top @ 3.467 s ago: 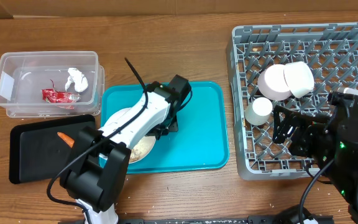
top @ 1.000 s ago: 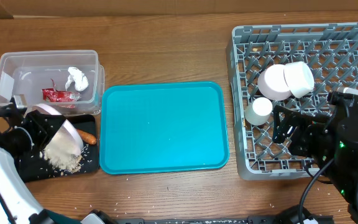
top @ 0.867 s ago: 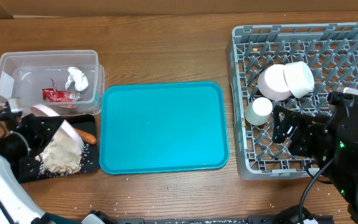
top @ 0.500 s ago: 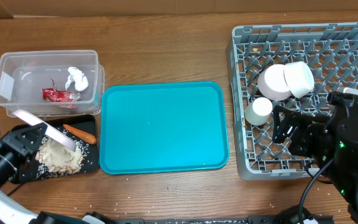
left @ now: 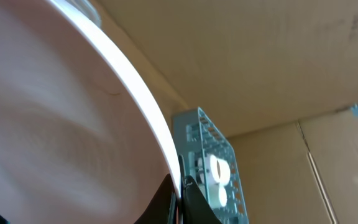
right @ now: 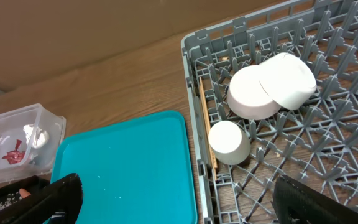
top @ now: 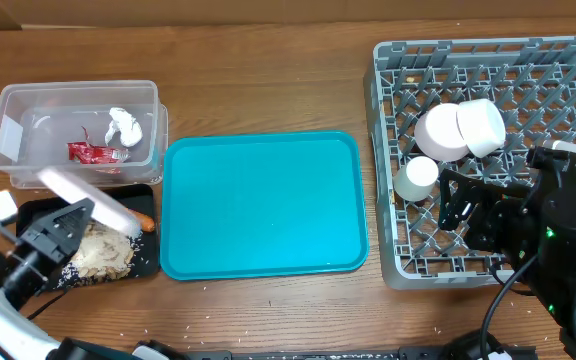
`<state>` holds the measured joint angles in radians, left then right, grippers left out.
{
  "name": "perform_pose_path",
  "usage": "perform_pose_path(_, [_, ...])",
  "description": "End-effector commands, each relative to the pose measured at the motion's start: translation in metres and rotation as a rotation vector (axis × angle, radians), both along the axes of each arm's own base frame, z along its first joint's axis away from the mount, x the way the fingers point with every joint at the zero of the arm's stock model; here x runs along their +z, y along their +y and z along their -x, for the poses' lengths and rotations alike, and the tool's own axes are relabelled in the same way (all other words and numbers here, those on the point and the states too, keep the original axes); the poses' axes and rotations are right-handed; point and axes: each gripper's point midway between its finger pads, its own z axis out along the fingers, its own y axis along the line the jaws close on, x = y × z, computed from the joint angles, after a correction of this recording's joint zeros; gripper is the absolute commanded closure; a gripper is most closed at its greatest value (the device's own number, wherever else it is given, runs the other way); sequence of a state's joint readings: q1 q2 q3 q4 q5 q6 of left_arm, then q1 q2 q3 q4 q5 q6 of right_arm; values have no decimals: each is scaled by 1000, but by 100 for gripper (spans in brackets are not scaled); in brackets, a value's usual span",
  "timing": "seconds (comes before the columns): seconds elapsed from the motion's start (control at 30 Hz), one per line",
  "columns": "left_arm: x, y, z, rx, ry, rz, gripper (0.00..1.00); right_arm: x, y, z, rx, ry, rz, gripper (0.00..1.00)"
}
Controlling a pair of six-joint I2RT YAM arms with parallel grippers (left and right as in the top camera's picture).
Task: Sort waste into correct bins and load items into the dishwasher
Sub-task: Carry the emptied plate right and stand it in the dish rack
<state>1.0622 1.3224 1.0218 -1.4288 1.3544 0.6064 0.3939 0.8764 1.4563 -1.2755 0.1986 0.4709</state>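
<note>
Viewing from overhead, the wooden surface (top: 268, 80) bears a clear tub (top: 73, 88) at its left edge with napkin (top: 123, 125) and wrapper (top: 93, 152). The left tool (top: 63, 225) clamps the plate (top: 88, 198) over the black tray (top: 151, 255) of scraps (top: 103, 255). Left wrist: plate, cardboard wall (left: 260, 62). Right wrist: right tool (right: 185, 196), fingers spread, at the rack (right: 353, 162) holding bowls (right: 253, 93), cup (right: 229, 143), chopsticks (right: 205, 124).

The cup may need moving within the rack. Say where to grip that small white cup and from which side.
Pinch the cup across its round wall, coming straight down with the right gripper. Chopsticks lie close beside it, a bowl crowds it behind and rack pegs ring it, so a sideways approach looks blocked.
</note>
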Motion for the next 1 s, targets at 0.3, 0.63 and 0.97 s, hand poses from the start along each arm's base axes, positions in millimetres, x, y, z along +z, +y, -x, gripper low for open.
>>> perform_pose_path(0.3, [73,-135,-34,-535,-211,-176,96,0,-2,-1,-12,-4,4,0])
perform_pose_path(0.63, [142,-315,-91,-821,-508,-125,96,0,-2,-1,-12,-4,4,0])
perform_pose_path(0.97, [89,-446,-130,-770,-354,160,96,0,-2,-1,-12,-4,4,0])
